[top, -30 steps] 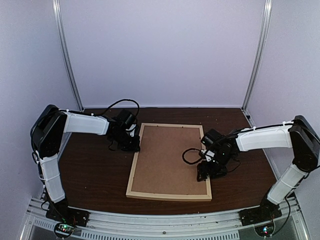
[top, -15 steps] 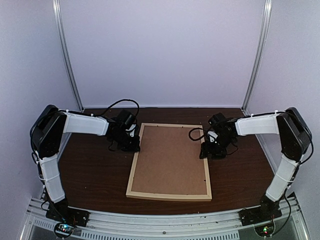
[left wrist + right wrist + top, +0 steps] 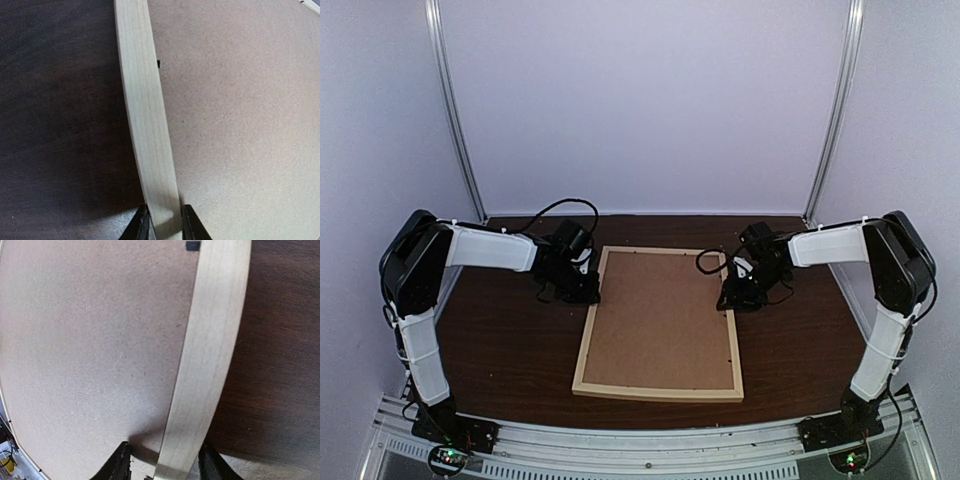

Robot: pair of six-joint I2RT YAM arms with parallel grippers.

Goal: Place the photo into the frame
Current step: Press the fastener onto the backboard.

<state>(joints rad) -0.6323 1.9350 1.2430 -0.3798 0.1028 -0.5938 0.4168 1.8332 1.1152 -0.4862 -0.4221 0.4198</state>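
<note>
The frame [image 3: 588, 335], thin light wood rails, lies flat on the dark table with a brown backing board [image 3: 660, 320] filling it. The photo is hidden. My left gripper [image 3: 588, 290] is at the far part of the left rail. In the left wrist view it [image 3: 164, 225] is shut on that rail [image 3: 145, 115], both fingers against the wood. My right gripper [image 3: 728, 300] is at the far part of the right rail. In the right wrist view it [image 3: 165, 460] straddles the rail [image 3: 210, 350]: the outer finger is at the wood, the inner finger stands apart over the board [image 3: 90, 340].
Dark wood table [image 3: 510, 350] shows on both sides of the frame. White walls and metal corner posts [image 3: 455, 120] close in the back and sides. A black retaining tab [image 3: 193, 245] sits at the rail's inner edge.
My right arm has moved away from me along the right rail, from its near part to its far part, and its jaws have narrowed around the rail. The left arm has not moved.
</note>
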